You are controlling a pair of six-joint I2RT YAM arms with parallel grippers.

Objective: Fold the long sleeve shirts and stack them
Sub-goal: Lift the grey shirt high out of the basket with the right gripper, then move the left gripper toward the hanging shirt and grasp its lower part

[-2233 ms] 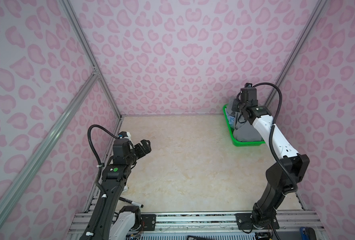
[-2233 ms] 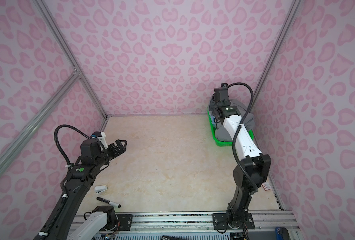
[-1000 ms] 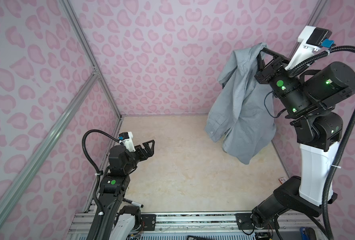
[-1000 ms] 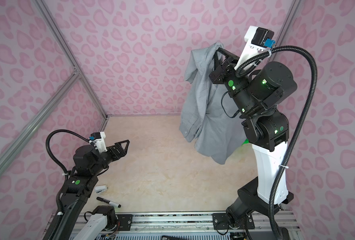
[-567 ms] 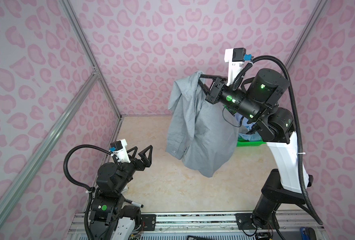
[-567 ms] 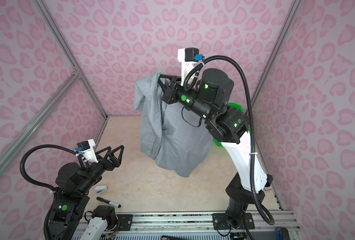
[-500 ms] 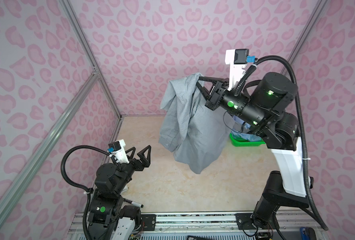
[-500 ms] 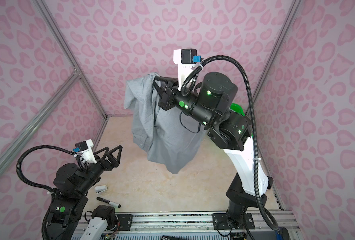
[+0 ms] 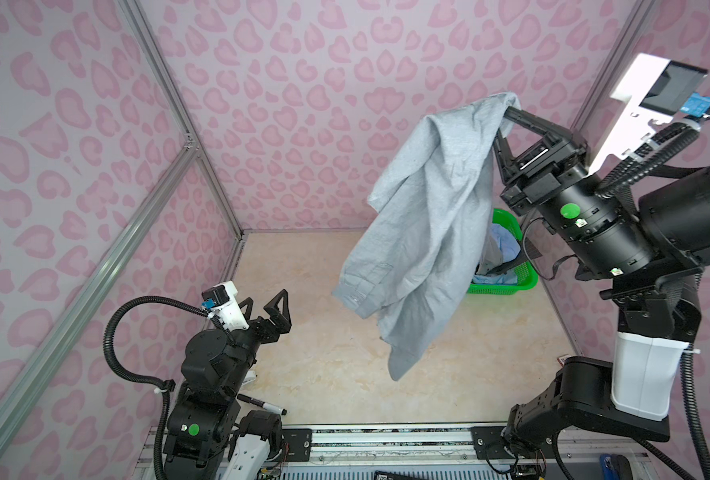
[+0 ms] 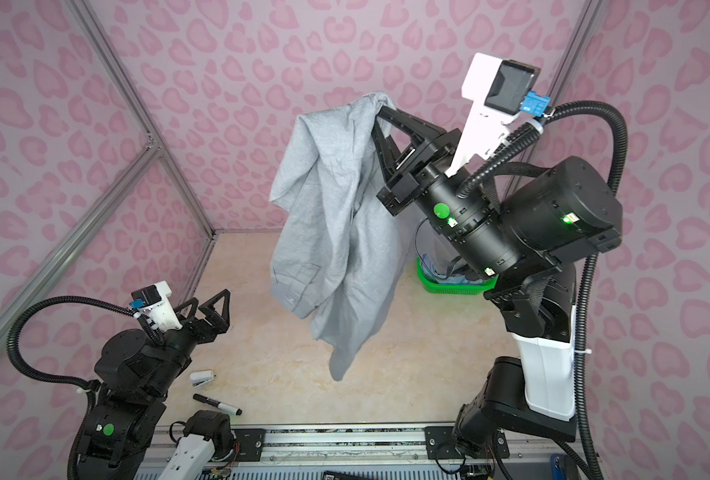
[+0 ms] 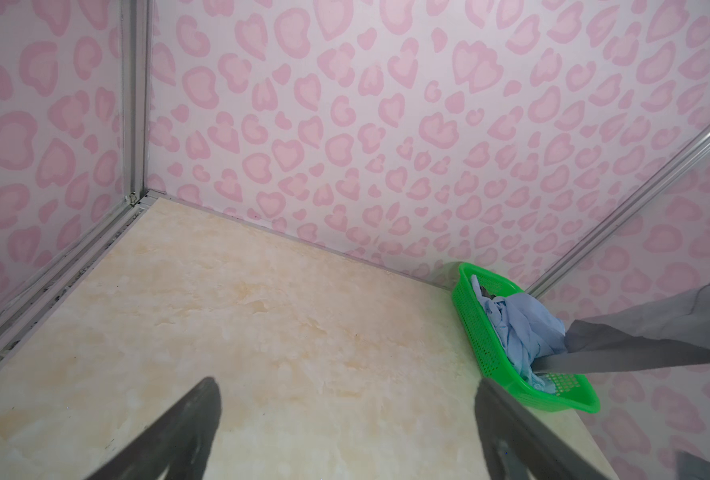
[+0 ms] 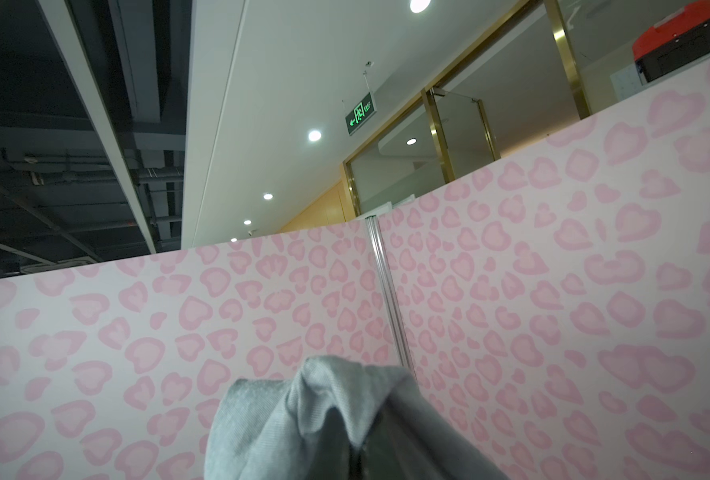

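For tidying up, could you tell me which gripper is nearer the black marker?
Left. The left gripper hovers low, just beyond the black marker; the right gripper is raised high at the table's other side, clamping the grey shirt.

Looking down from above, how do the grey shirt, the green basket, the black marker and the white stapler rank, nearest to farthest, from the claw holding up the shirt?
In a top view:
1. grey shirt: clamped in the right gripper itself, hanging below it.
2. green basket: lower down, at the far right.
3. black marker and white stapler: both down at the near left; too close to call.
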